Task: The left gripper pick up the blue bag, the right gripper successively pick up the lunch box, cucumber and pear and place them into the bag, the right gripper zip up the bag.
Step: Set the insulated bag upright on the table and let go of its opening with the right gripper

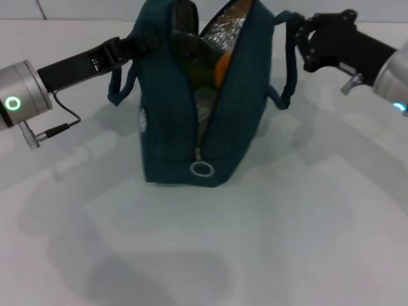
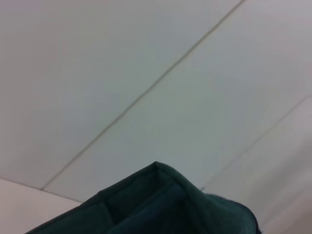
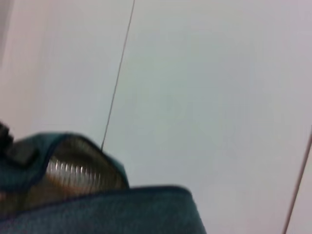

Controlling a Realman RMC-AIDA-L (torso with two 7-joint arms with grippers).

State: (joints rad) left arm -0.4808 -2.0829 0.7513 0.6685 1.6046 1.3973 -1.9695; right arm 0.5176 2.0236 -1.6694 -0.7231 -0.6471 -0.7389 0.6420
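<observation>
Grippers come first: our left gripper (image 1: 137, 43) is at the upper left edge of the blue bag (image 1: 166, 127), and it looks clenched on the fabric there. Our right gripper (image 1: 299, 35) is at the upper right side, by a strap; it is closed and looks to be grasping it. The bag stands upright near the far edge of the white worktop (image 1: 287, 242), between both arms. Its zipper is open, the ring pull (image 1: 201, 169) hanging low, and something orange (image 1: 222, 69) shows inside against the silver lining (image 1: 231, 25).

Left gripper (image 1: 137, 43) and right gripper (image 1: 294, 30) reach inward from opposite sides, raised; fingers apparently closed.
</observation>
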